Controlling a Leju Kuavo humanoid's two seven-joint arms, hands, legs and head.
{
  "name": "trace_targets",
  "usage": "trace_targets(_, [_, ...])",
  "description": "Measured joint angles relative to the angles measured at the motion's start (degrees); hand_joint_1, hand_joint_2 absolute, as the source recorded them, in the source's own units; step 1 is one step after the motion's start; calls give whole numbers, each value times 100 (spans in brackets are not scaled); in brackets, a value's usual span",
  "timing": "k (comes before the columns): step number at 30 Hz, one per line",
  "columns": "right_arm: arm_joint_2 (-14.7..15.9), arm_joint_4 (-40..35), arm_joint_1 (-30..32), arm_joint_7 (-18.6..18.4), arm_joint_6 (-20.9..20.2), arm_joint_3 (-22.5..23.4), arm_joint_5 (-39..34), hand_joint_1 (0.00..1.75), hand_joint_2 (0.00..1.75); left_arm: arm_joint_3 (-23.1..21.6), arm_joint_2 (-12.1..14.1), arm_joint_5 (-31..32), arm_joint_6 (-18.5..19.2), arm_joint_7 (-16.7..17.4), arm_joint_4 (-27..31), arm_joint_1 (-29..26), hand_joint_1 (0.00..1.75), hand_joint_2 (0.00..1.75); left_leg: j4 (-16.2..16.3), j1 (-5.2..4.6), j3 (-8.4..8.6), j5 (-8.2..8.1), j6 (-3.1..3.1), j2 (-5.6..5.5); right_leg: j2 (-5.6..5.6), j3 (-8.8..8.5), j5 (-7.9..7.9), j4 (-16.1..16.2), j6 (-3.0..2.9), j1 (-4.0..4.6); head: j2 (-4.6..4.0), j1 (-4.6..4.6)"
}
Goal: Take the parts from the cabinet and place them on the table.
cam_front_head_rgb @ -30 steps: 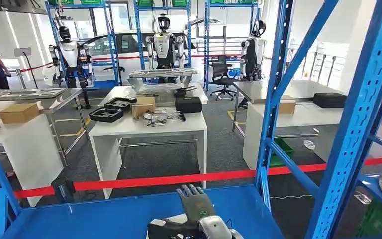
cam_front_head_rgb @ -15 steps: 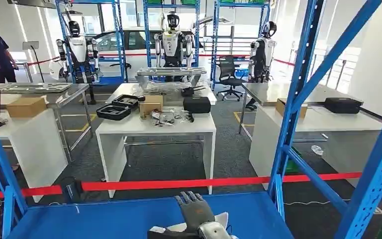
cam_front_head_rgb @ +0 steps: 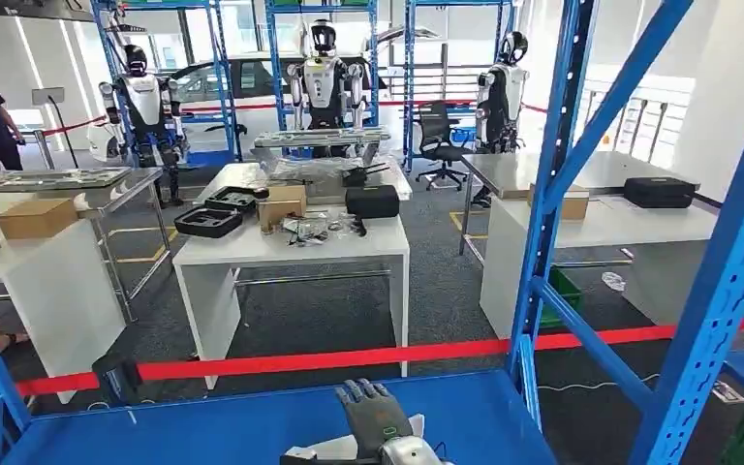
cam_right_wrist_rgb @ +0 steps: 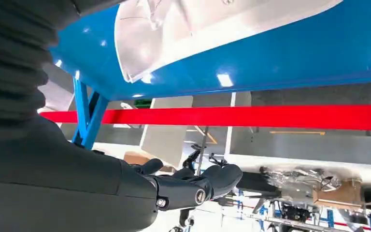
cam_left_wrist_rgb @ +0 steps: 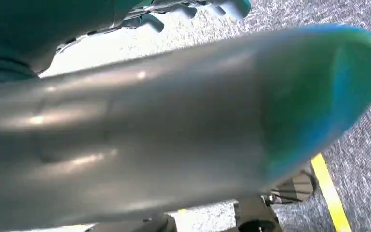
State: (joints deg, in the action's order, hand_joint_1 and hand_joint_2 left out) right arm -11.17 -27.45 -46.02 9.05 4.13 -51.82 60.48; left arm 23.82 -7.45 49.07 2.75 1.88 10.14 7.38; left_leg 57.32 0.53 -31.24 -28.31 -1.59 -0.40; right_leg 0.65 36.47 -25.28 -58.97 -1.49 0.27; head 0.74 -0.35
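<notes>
Ahead of me, a red barrier tape (cam_front_head_rgb: 349, 360) crosses grey carpet (cam_front_head_rgb: 329, 315) — white tables (cam_front_head_rgb: 291, 254), blue racking (cam_front_head_rgb: 552, 194), bright windows beyond.

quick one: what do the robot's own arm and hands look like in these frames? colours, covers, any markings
In the head view, the right hand has dark grey fingers and back, on a shiny silver wrist. The right wrist view shows a grey ribbed cover, a thick grey thumb and darker fingers with small round metal fittings. In the left wrist view a smooth grey shape, likely the left hand, is blurred. No markings legible.
</notes>
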Motion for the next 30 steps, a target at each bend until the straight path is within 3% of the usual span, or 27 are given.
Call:
trace_targets(13, [13,-496,214,7,-135,-7,-367,0,175,2,-4,96,35,-7,2,23,0,0,5,-14,1,2,-5,2,-1,-11,5,8,-4,-14,0,0])
trace_targets(30, [92,-994,609,186,-865,-275,-1182,0,175,74,-22,249,68,0,2,41,0,0,5,-14,0,-1,-1,1,-1,-11,5,10,-4,-15,0,0])
